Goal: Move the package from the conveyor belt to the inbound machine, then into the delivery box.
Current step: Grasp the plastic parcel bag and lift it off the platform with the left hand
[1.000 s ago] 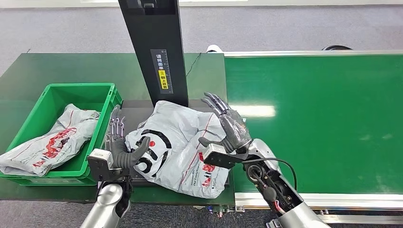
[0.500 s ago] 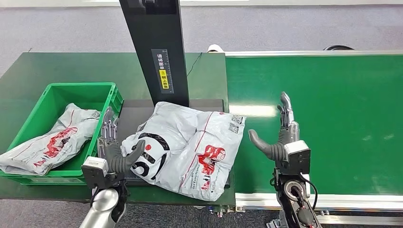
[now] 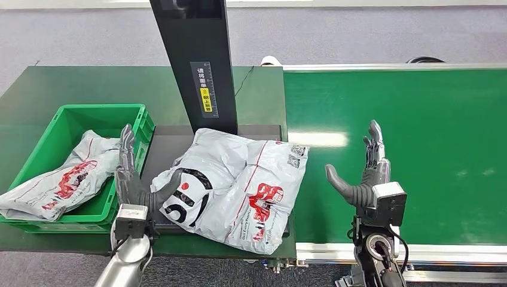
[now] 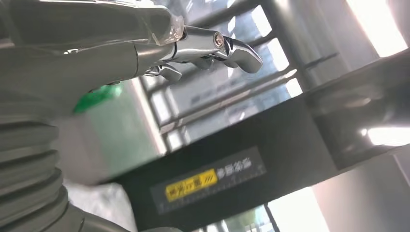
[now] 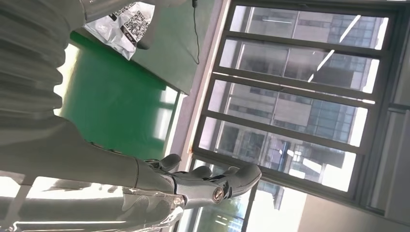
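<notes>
A white plastic package (image 3: 234,182) with red and black print lies on the dark plate of the inbound machine (image 3: 160,149), below its black column (image 3: 194,60); its corner (image 5: 123,21) shows in the right wrist view. My left hand (image 3: 133,179) stands open at the package's left edge, thumb against the bag, fingers upright beside the green delivery box (image 3: 137,122). Over the green conveyor belt (image 3: 418,143), to the right of the package, my right hand (image 3: 366,176) is open and holds nothing. Its fingers (image 5: 208,181) and the left hand's fingers (image 4: 208,46) are stretched out.
Another white package (image 3: 60,179) lies inside the delivery box. The box stands on a dark green table (image 3: 89,84) left of the machine. The belt's metal rail (image 3: 442,251) runs along the near edge.
My right hand has let go of the package and swung right, off it and over the belt. My left hand has drawn back left and lifted its fingers. The package has settled flatter.
</notes>
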Controlling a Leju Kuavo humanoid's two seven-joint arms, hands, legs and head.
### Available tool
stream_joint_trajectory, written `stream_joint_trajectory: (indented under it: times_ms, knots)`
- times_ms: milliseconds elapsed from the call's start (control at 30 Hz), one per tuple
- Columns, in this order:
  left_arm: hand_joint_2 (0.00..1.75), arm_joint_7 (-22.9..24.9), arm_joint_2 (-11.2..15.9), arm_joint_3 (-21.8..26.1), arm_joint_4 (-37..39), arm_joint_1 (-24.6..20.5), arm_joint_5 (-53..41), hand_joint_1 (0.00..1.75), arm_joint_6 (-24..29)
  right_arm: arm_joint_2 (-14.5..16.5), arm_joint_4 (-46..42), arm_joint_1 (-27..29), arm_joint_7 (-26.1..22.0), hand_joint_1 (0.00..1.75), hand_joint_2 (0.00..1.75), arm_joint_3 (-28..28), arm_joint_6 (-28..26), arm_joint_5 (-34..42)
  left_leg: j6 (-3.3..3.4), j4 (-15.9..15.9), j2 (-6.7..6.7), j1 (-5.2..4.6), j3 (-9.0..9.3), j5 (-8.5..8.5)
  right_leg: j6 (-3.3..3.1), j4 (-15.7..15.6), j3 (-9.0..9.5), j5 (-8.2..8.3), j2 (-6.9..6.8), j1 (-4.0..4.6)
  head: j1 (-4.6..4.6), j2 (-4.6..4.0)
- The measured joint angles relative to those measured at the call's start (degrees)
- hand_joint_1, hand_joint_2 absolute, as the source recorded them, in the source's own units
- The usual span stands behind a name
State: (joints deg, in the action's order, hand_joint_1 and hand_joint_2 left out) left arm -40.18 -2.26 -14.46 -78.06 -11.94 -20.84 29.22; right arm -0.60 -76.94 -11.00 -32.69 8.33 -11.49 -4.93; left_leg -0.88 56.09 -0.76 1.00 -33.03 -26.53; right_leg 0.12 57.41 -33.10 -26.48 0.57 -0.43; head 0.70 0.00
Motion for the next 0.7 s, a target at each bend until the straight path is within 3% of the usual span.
stream_joint_trajectory:
  times_ms: [100,167,233,467,567,700]
  knots:
    - [1.75,0.1,1.2,-1.0,-1.2,-1.4,-7.9,0.00,4.9,0.0,0.0,0.0,0.3,0.00,1.75,0.0,0.5,-0.1,0.00,0.0,0.00,0.00,0.00,0.00,0.00,0.0,0.01,0.00,-0.01,0.00,0.01,0.00]
    - [1.75,1.2,2.2,-2.5,-2.0,-2.6,-13.6,0.00,4.5,0.0,0.0,-0.2,0.6,0.00,1.75,0.0,0.8,-0.1,0.00,0.0,0.00,0.00,0.00,0.01,0.00,0.0,0.01,0.00,-0.01,0.00,0.00,0.00]
    - [1.75,3.7,3.2,-4.7,-2.3,-4.0,-18.7,0.00,-0.1,0.0,0.0,-0.4,0.9,0.00,1.75,0.0,1.3,-0.1,0.00,0.0,0.00,0.00,0.00,0.01,0.00,0.0,0.02,0.00,-0.01,0.00,-0.01,0.00]
    - [1.75,14.3,6.0,-14.5,2.4,-9.3,-27.5,0.00,-26.0,0.1,0.2,-0.9,1.3,0.00,1.75,0.0,3.4,-1.3,0.00,0.0,-0.01,-0.02,0.01,0.02,0.00,0.0,0.01,0.01,0.00,-0.02,0.01,0.00]
    - [1.75,15.3,6.4,-17.5,6.0,-11.9,-27.4,0.00,-31.2,0.1,0.2,-1.2,2.2,0.00,1.75,-0.2,3.6,-1.8,0.00,0.0,0.00,-0.02,0.01,0.02,0.00,0.0,0.00,0.02,0.01,-0.02,0.00,0.00]
    - [1.75,15.7,6.6,-19.8,9.1,-14.3,-27.1,0.00,-33.8,0.2,0.1,-1.3,2.9,0.00,1.75,-0.8,3.8,-2.1,0.00,0.0,0.00,-0.01,0.01,0.01,0.00,0.0,0.00,0.01,0.01,-0.01,0.00,0.00]
